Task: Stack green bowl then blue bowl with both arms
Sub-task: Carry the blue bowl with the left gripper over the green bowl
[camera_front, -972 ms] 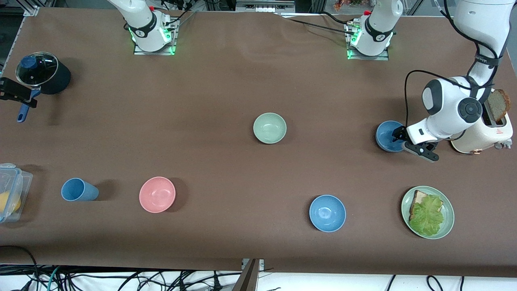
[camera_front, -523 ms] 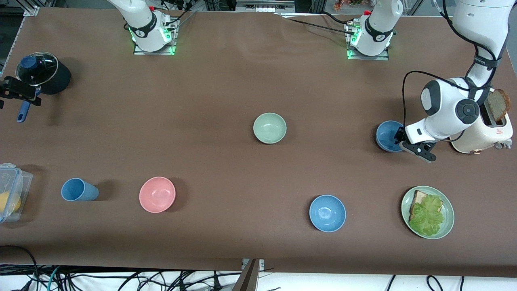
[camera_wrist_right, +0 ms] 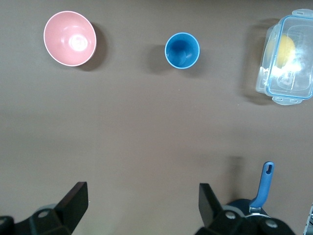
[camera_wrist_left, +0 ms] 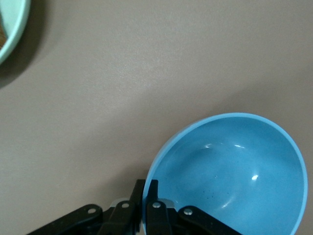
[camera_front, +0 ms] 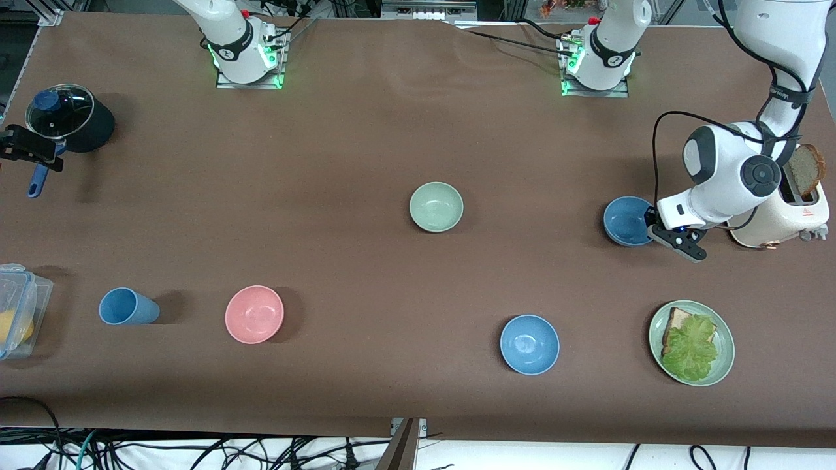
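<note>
Blue bowl (camera_front: 626,221) upright, rim pinched by left gripper (camera_wrist_left: 145,196); right gripper (camera_wrist_right: 142,203) wide.

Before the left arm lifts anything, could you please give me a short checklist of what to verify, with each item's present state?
1. Left gripper shut on the rim of the small round blue bowl beside the cream toaster: ok.
2. Rim seated between its fingers, one inside, one outside: ok.
3. Pale mint-green bowl upright, nothing in it: ok.
4. Table bare between the two bowls: ok.
5. Right gripper open, waiting over the black pot: ok.
6. Grip firm enough for lifting: cannot tell.
</note>
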{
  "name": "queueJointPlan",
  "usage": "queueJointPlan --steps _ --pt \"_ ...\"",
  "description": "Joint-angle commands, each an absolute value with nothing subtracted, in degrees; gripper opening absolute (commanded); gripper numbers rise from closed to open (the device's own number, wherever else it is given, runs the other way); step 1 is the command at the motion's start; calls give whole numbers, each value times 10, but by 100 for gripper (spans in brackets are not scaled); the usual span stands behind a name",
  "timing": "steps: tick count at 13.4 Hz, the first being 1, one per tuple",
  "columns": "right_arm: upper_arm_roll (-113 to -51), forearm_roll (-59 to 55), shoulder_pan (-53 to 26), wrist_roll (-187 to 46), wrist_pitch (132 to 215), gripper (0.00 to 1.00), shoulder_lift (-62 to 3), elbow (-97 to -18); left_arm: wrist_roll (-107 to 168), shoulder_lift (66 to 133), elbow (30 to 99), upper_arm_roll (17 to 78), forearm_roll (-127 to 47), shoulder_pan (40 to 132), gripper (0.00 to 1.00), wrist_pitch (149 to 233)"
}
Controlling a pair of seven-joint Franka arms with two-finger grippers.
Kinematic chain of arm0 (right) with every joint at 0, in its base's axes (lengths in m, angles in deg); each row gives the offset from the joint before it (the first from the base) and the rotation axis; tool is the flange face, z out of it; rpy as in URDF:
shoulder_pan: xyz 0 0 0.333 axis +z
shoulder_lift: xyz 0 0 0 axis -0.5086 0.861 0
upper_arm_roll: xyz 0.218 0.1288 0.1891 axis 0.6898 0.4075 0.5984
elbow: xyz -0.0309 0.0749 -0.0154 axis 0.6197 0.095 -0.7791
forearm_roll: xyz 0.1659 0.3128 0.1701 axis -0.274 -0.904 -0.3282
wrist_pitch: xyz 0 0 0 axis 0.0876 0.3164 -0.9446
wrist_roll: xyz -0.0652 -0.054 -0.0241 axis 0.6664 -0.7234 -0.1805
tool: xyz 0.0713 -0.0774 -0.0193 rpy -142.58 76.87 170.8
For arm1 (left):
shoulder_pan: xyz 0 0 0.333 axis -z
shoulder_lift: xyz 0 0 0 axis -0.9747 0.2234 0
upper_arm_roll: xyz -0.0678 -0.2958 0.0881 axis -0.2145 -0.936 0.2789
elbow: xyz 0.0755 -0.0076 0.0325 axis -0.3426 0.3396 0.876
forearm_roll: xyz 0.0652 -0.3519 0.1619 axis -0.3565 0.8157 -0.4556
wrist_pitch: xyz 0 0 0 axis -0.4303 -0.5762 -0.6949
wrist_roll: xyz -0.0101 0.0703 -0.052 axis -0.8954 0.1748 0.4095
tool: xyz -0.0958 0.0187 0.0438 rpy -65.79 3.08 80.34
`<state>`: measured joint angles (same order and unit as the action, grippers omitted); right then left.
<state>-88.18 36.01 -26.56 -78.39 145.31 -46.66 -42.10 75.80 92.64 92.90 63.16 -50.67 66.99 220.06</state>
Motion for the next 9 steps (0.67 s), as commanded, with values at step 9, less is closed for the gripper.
queueJointPlan --steps 9 --pt "-876 366 -276 -789 1451 100 -463 -411 651 915 724 531 -506 683 0 1961"
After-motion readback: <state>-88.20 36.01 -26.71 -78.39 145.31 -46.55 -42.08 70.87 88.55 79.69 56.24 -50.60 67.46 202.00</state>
